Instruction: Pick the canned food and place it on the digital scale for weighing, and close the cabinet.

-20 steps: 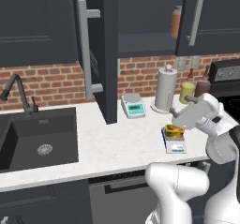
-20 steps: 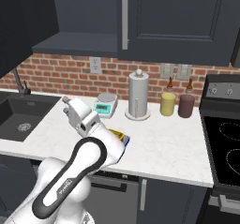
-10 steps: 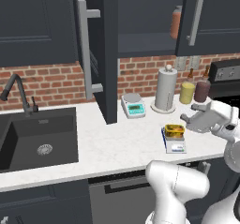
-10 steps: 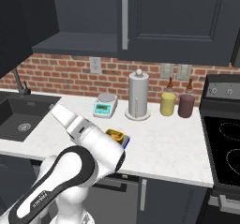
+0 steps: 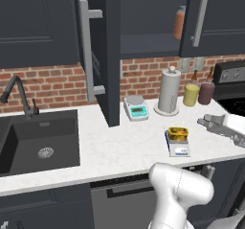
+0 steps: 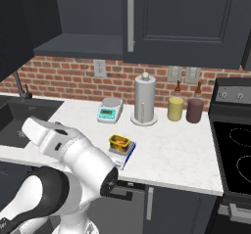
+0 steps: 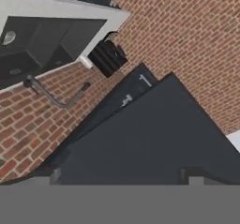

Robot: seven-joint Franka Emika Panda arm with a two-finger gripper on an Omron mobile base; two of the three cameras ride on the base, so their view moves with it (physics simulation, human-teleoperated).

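There are two scales on the desk point(image 5: 119, 144): the digital scale point(image 5: 178, 145) and a white scale point(image 5: 136, 108). One canned food point(image 5: 177, 133) sits on the digital scale. There is one paper towel roll point(image 5: 169, 91), two jars point(image 5: 191, 94) point(image 5: 207, 92), one sink point(image 5: 39, 140), and one faucet point(image 5: 19, 96).

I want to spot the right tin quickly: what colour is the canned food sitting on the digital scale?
Yellow-gold, clearest in the left base view: canned food on digital scale.

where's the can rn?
The canned food sits on the digital scale, at the counter's front edge, in front of the paper towel roll, right of the sink in the left base view.
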